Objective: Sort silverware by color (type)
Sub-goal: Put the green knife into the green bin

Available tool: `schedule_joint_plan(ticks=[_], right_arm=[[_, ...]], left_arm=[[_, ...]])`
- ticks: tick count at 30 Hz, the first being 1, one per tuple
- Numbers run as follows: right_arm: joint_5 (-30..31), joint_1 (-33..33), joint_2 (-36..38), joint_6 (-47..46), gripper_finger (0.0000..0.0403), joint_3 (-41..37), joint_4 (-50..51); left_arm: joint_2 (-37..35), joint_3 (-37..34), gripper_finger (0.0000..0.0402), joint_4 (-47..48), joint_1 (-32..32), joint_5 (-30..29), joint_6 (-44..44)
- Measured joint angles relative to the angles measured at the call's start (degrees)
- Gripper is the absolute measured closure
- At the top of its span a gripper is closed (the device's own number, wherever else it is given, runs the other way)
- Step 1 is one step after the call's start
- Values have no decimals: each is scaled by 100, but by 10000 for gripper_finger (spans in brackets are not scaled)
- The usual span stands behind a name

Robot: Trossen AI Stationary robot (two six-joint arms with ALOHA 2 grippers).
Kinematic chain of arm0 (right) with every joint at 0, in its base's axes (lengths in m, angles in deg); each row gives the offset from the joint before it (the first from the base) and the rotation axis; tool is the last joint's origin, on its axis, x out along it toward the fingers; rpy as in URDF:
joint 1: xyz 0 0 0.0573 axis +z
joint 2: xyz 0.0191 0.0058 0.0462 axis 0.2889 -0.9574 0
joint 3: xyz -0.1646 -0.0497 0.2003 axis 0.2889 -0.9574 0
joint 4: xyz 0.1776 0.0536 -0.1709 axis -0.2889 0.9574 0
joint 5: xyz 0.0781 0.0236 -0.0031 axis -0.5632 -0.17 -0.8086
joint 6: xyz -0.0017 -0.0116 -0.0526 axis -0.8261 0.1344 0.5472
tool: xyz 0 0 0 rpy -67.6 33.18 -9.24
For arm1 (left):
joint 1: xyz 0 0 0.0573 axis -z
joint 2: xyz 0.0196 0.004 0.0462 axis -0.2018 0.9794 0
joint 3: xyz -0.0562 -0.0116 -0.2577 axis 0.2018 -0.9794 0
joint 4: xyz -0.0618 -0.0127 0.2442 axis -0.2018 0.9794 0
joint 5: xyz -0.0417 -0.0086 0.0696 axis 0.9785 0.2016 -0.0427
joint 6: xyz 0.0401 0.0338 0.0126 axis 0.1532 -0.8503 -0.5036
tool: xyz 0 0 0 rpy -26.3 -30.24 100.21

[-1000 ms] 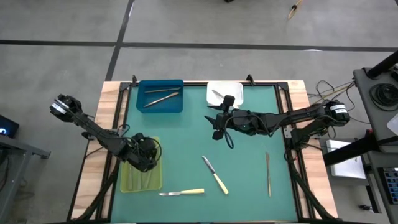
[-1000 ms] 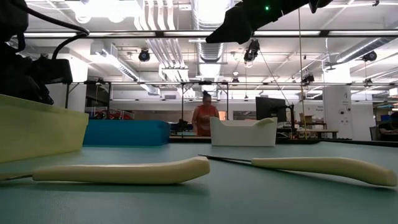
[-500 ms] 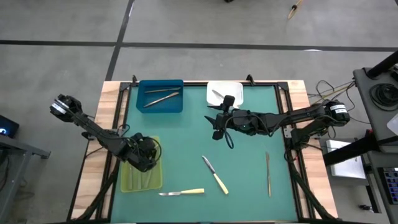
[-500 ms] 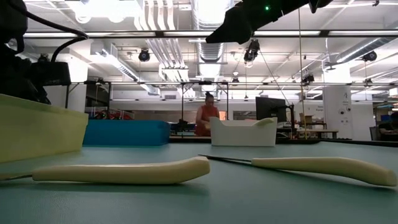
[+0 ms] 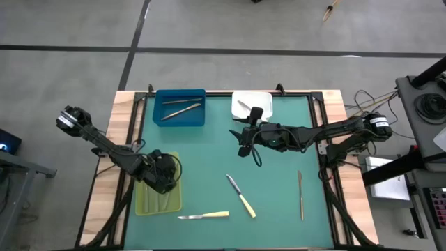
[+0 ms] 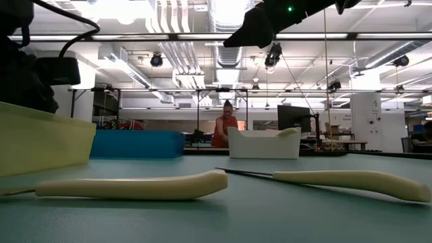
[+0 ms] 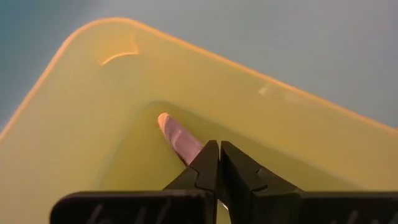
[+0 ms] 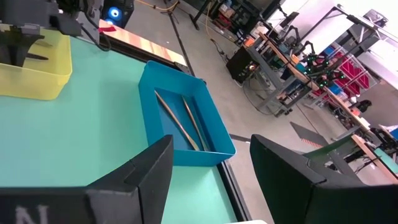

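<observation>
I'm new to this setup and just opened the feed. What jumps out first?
Three coloured trays: blue tray and white tray at the far edge, yellow-green tray at left, with the shut left claw inside it. Two yellow-handled knives lie loose on the green mat.

Two knives with pale yellow handles were seen flat on the green worktop [image 5: 279,167]. One knife [image 5: 241,195] was laid slanting near the middle, and the other knife [image 5: 203,216] was laid almost level near the front edge. A slim brownish utensil [image 5: 300,194] was laid straight, well apart to their right. Two thin brownish utensils [image 5: 180,107] were laid side by side in the blue tray [image 5: 159,120]. A grey piece [image 5: 243,106] was seen in the white tray [image 5: 265,97]. Some utensils [image 5: 162,201] were laid lengthwise in the yellow-green tray [image 5: 142,207].
</observation>
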Motion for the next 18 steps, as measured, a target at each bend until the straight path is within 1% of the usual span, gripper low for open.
schedule_joint_plan(ticks=[7, 18], right_arm=[[1, 0, 0, 0, 197, 0, 2], [1, 2, 0, 0, 197, 0, 7]], left_arm=[[2, -168, 402, -438, -2, -26, -52], [2, -378, 402, -425, -3, -92, 193]])
